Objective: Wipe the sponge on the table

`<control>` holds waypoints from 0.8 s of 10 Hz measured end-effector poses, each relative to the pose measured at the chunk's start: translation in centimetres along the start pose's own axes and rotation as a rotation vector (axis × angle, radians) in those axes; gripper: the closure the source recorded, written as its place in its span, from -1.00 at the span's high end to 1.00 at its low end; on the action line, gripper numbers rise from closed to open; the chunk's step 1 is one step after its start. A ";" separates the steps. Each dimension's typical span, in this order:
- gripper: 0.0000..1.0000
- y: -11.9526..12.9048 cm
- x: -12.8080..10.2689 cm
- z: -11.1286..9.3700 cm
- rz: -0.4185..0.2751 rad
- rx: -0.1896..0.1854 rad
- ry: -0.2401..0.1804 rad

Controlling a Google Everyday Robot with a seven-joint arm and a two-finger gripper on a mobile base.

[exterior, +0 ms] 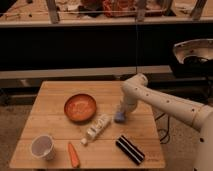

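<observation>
The gripper (pixel 121 111) is low over the right middle of the table (pixel 55 105) and seems to pinch the sponge (pixel 120 119) (a small, soft, light-blue block) resting on the wood, near the orange bowl (pixel 80 107).

Gripper (pixel 121 110) low over sponge (pixel 119 118), centre-right of table (pixel 50 100), right of orange bowl (pixel 80 107).

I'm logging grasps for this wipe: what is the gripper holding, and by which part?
The gripper holds the sponge from above by its top, pressed to the right half of the table.
</observation>
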 end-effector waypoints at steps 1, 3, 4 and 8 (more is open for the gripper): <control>-0.93 0.3 1.4 -0.2 0.005 0.005 -0.001; -0.93 1.9 4.6 -0.4 0.024 0.018 -0.006; -0.93 2.5 5.9 -0.4 0.037 0.027 -0.009; -0.93 7.1 7.9 0.7 0.108 0.029 -0.021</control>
